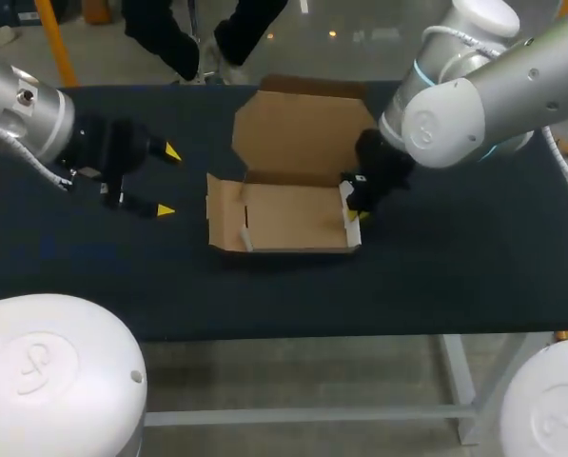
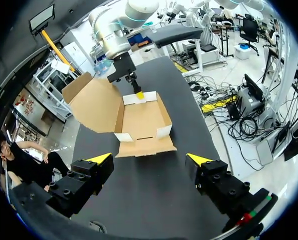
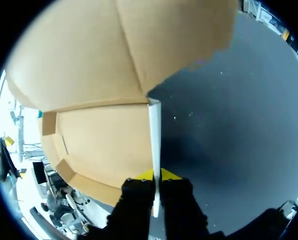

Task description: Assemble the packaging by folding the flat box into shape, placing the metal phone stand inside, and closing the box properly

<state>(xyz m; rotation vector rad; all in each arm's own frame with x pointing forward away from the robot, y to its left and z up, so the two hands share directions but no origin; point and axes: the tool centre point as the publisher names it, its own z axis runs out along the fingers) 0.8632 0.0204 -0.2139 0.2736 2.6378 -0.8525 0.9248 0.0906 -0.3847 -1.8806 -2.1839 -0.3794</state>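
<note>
Pinching the box by its wall is the right gripper; left gripper gapes, well apart.

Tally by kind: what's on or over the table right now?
cardboard box: 1
grippers: 2 (left gripper, right gripper)
Total: 3
</note>
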